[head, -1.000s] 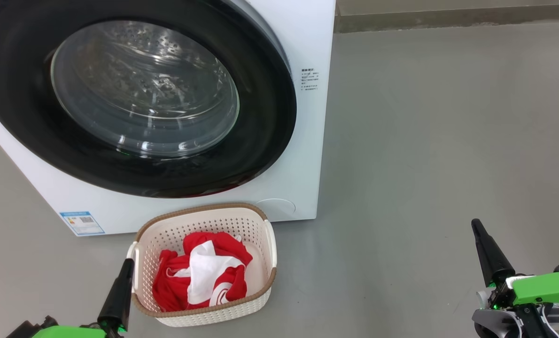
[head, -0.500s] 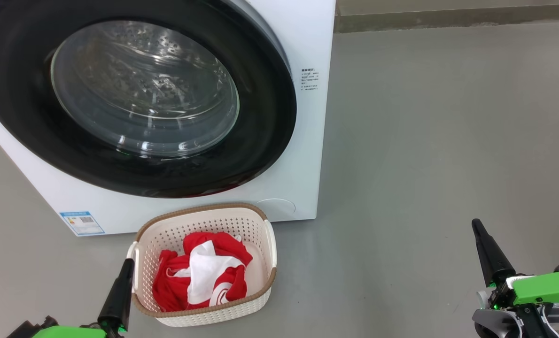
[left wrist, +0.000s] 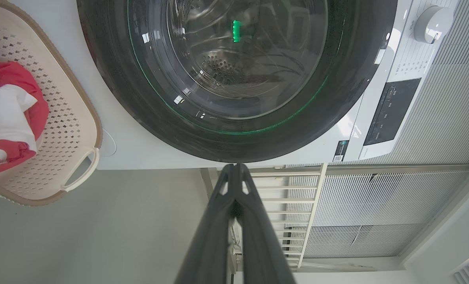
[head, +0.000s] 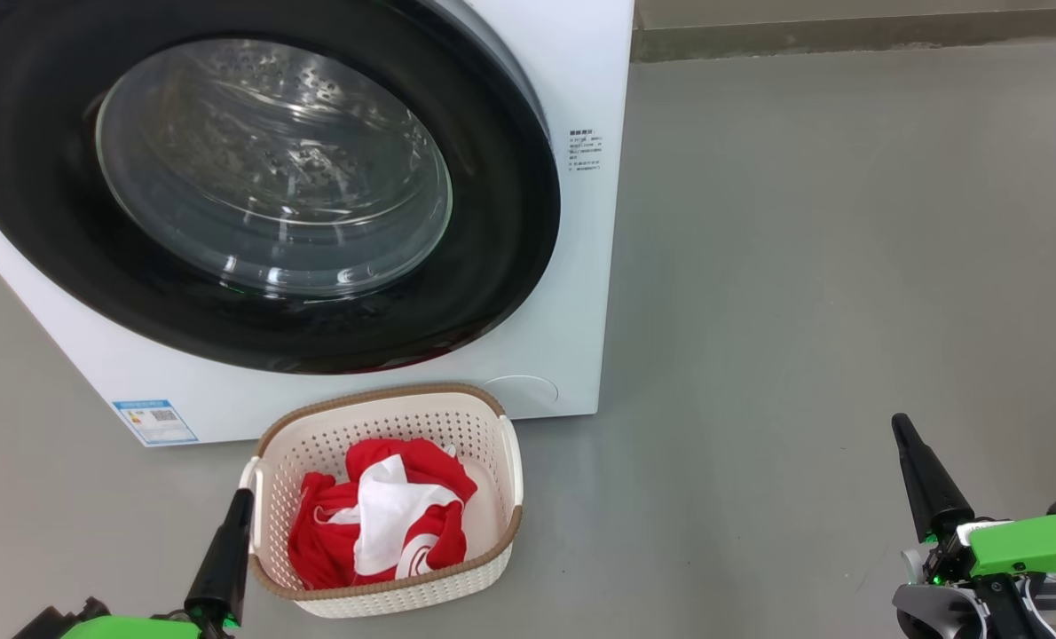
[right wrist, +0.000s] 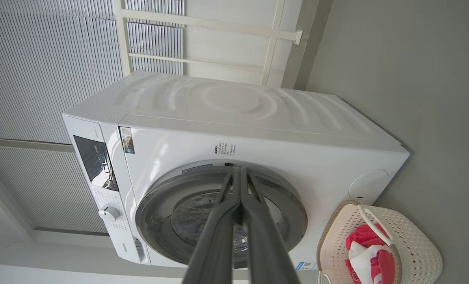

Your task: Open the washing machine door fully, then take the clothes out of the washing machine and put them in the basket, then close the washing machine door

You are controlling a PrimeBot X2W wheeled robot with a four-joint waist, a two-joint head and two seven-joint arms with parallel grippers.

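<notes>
Red clothes (head: pixel 377 515) lie in the basket (head: pixel 382 392), washing machine door (head: pixel 262 177) closed. Nothing has moved; both my jaws pinched together, empty. Task looks done.

L claw (head: pixel 242 497) low-left, R claw (head: pixel 899 424) low-right, both closed tight, tips up.

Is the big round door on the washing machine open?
No, the washing machine door is closed, lying flat against the white front of the washing machine.
</notes>
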